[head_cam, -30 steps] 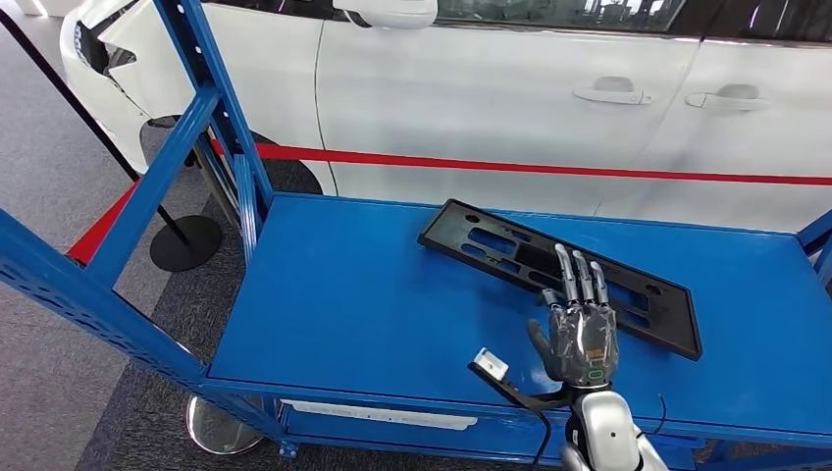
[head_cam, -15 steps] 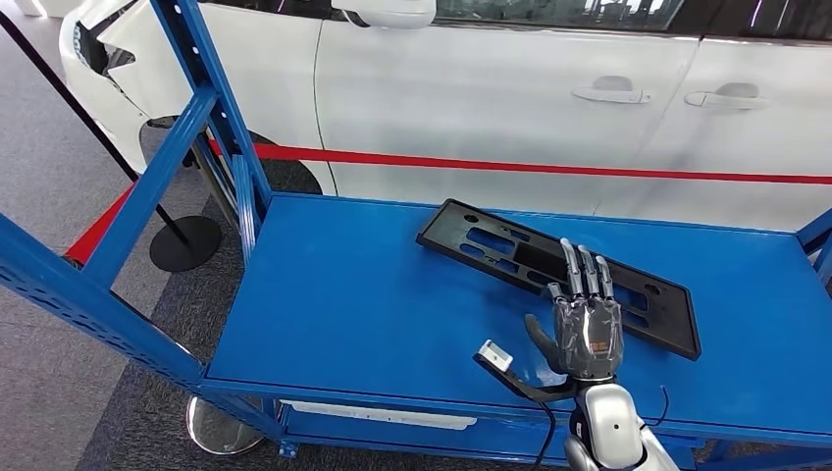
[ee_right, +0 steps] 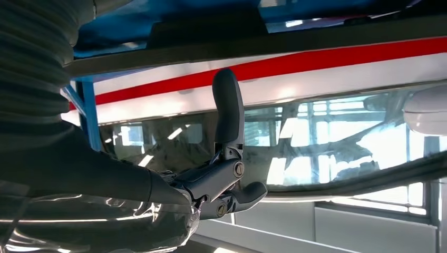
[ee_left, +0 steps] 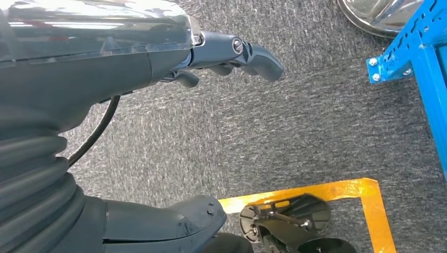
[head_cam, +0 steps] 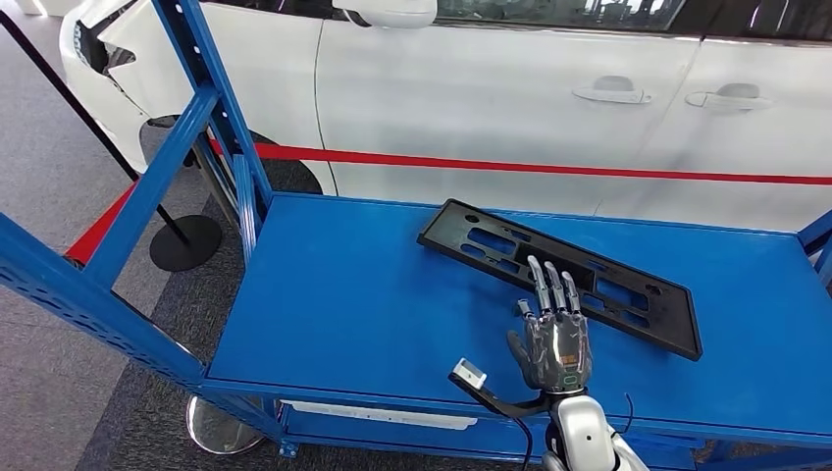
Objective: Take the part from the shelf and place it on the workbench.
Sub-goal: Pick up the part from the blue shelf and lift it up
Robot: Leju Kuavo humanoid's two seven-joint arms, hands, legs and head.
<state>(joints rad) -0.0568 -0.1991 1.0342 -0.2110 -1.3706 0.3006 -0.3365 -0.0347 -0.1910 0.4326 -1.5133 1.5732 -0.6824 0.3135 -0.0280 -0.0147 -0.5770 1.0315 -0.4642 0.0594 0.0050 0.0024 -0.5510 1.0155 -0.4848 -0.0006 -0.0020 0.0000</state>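
Blue shelf [head_cam: 343, 294] carries the black part [head_cam: 559, 275], lying slantwise just beyond the right hand [head_cam: 551, 343], whose spread fingers [head_cam: 549, 285] overlap its near edge, holding nothing.

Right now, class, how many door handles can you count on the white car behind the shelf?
2. Both sit high on the car's side in the head view: one door handle on the nearer door, another just right of it. Others may lie outside the picture.
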